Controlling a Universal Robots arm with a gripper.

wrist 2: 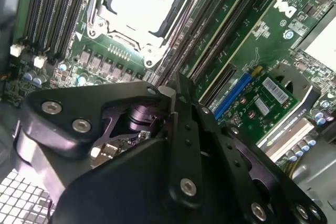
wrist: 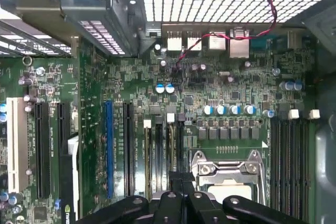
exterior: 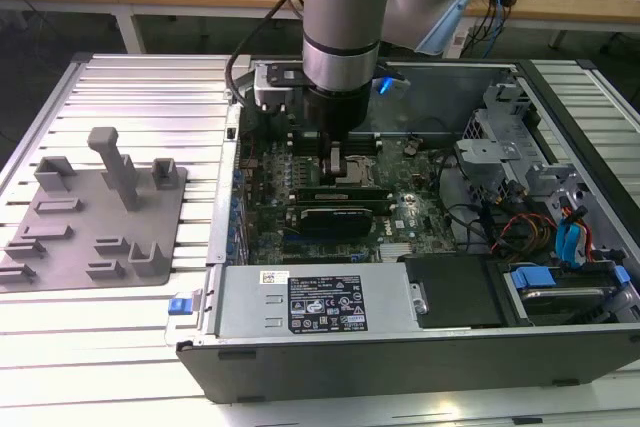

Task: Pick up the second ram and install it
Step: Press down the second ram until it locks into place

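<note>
The arm is reaching down into an open computer case that is lying on a ribbed metal worktop, and its tool is hanging over the green motherboard, just beside the silver processor socket. The tool is clenched shut on nothing. In the first wrist view, a thin strip that may be the second ram is showing edge-on among the dark memory slots running under the tool's tip, but that is not certain. A black card is sitting nearer than the socket. A white and black printed label is lying on the case's near cover, its print too small to read. Grey fixture blocks are standing well apart on the exterior view's left.
</note>
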